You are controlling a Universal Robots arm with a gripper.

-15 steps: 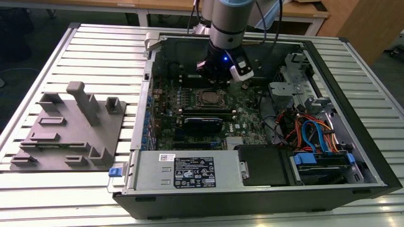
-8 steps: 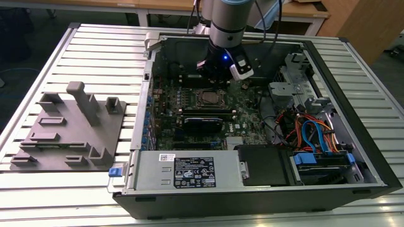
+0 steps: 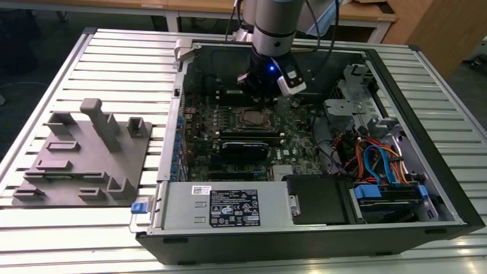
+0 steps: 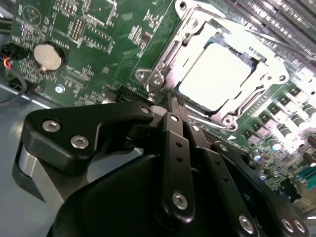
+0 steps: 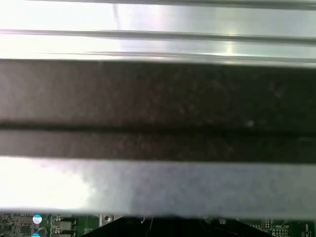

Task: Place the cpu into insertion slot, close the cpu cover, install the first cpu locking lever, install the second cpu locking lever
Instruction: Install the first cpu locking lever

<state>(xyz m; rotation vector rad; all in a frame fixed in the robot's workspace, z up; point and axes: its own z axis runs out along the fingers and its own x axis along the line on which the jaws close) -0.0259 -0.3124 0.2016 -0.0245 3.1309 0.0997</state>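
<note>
The cpu (image 4: 217, 74), a pale silver square, lies in the insertion slot (image 4: 228, 118) on the green motherboard. The cpu cover (image 4: 190, 37), a silver frame, lies flat over its edges. A thin silver locking lever (image 4: 152, 79) runs along the slot's side and ends in a hook. My gripper (image 4: 172, 102) has its black fingers drawn together at their tips, right by that hook at the slot's corner. In the exterior view the gripper (image 3: 257, 94) hangs inside the open computer case, just behind the cpu (image 3: 250, 118).
A round coin battery (image 4: 48, 55) sits on the board near the gripper. Black memory sticks (image 3: 245, 137), a drive cage (image 3: 346, 105) and coloured cables (image 3: 377, 162) crowd the case. A grey fixture block (image 3: 84, 154) stands at the exterior view's left. The case wall (image 5: 158, 108) is close by.
</note>
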